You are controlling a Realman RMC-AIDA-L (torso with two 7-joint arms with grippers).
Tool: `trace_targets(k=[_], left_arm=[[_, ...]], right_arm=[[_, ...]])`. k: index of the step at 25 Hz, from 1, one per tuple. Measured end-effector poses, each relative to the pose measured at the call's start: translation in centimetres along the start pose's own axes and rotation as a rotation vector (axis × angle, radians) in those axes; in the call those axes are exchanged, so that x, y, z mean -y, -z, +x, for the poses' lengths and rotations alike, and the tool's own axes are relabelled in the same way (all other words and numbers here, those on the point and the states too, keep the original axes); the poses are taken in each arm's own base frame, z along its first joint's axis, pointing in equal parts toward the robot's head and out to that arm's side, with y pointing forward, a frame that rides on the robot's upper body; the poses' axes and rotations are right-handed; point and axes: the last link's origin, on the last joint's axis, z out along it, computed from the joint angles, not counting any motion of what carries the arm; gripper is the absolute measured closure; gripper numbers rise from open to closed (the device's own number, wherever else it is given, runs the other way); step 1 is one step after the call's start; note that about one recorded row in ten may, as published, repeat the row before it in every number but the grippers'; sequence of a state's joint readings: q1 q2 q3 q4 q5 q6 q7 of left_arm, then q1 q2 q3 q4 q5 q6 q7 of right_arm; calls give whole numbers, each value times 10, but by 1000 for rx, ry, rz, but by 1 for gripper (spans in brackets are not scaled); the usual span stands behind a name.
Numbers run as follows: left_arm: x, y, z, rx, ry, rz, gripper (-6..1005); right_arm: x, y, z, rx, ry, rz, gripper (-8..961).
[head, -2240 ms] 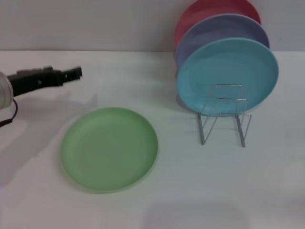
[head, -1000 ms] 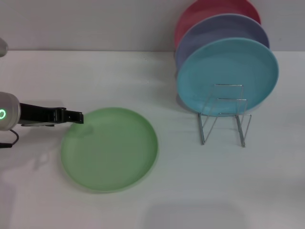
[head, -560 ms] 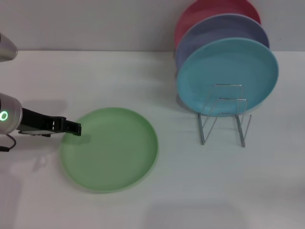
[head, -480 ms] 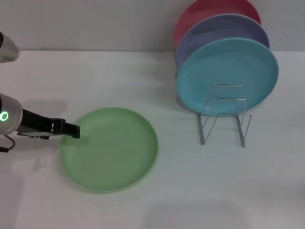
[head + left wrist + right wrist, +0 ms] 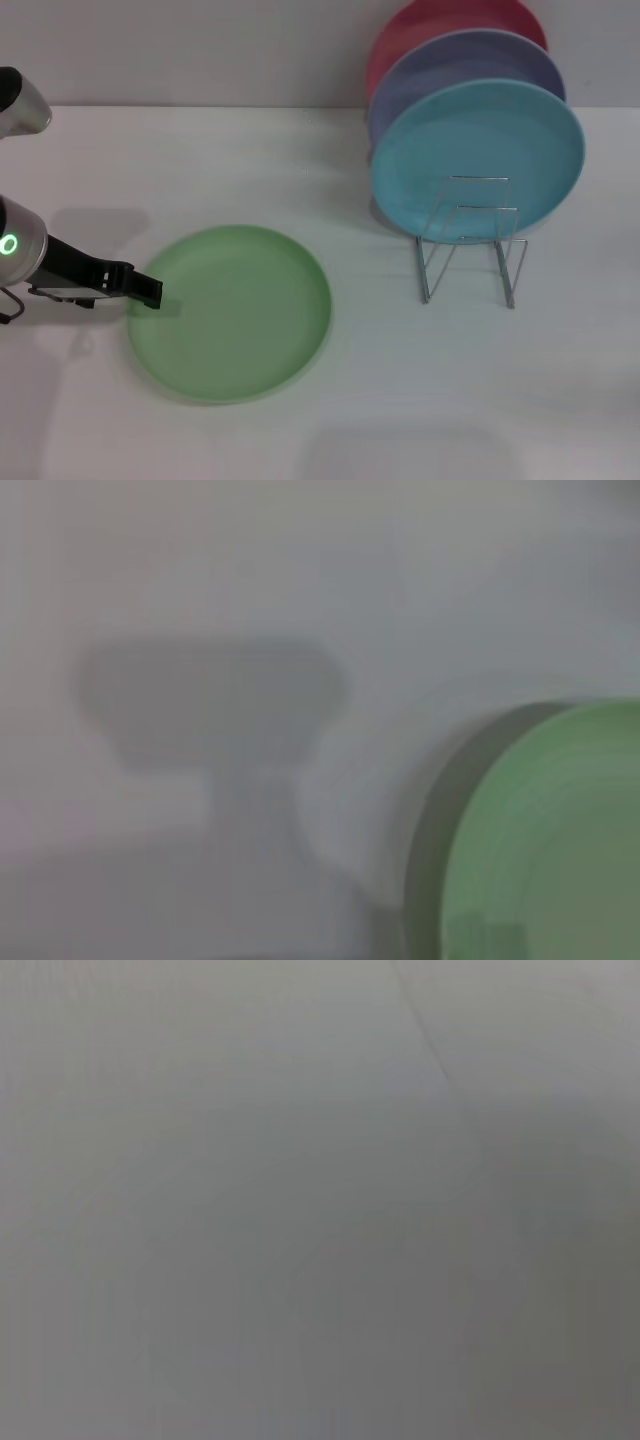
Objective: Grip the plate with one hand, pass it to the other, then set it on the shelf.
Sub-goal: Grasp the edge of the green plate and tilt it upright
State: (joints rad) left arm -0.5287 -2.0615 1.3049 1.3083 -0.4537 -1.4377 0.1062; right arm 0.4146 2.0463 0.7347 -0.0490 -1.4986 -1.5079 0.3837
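Left gripper sat at the light green plate's left rim; its finger spread could not be told.

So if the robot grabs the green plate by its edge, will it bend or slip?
The green plate looks like thin, smooth plastic lying flat on the table, so it is probably light and stiff, hardly bending. Its surface may be slippery, and the left pincer at its rim would only hold a narrow edge, so it could tilt or slide out.
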Motion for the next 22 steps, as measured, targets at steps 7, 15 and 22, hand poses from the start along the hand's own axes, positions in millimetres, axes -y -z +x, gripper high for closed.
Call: trace_targets(k=[7, 15, 22], left_arm=[[-2, -6, 1, 34, -2, -1, 138], [-4, -9, 0, 67, -16, 17, 138], [-5, -10, 0, 73, -20, 16, 139]], right_arm=[[0, 0, 0, 0, 1, 1, 315], [1, 1, 0, -1, 2, 1, 316], [1, 0, 0, 0, 2, 1, 315]])
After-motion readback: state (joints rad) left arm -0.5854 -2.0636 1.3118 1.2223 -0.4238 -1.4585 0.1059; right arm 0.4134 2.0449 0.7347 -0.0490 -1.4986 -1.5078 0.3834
